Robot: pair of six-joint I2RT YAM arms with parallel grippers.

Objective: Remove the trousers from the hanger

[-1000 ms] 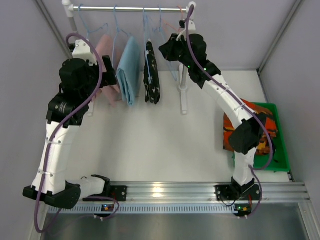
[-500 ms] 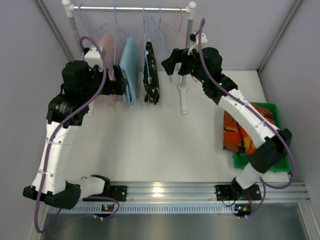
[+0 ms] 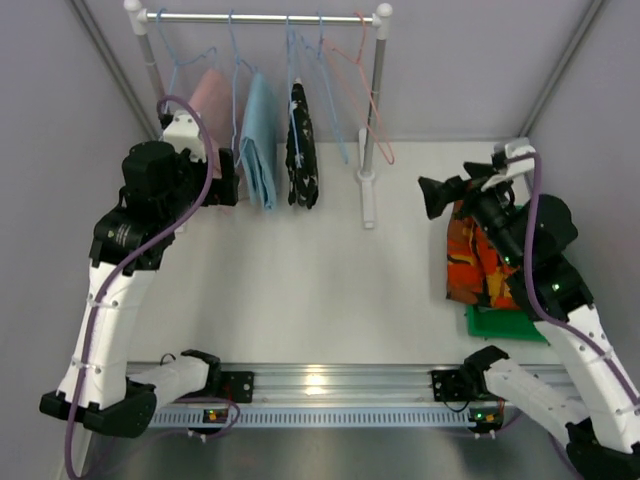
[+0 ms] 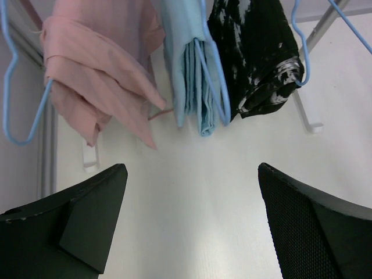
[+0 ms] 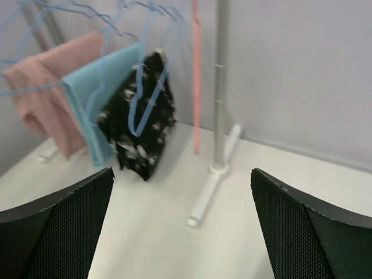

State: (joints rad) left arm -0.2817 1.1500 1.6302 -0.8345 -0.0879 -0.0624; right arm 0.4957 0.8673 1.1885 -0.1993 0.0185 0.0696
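The orange-red, black-patterned trousers [image 3: 478, 262] lie crumpled at the right, half over a green bin [image 3: 506, 326]. My right gripper [image 3: 433, 197] hovers just left of them, pointing at the rack, open with nothing between its fingers [image 5: 182, 171]. A bare salmon hanger [image 5: 196, 87] and bare blue hangers [image 3: 336, 110] hang at the right end of the rail [image 3: 260, 17]. My left gripper [image 3: 227, 184] is open and holds nothing [image 4: 190, 168], below the pink garment [image 4: 96, 81] and light-blue garment [image 4: 195, 70]. A black white-speckled garment [image 4: 256, 52] hangs beside them.
The rack's white upright [image 3: 375, 110] and its foot [image 3: 367, 195] stand between the two arms. Grey walls close in at left, back and right. The aluminium base rail [image 3: 330, 380] runs along the near edge.
My right arm has swung away from the rack's right end to above the orange-red trousers, and its jaws have widened. The left arm has barely shifted.
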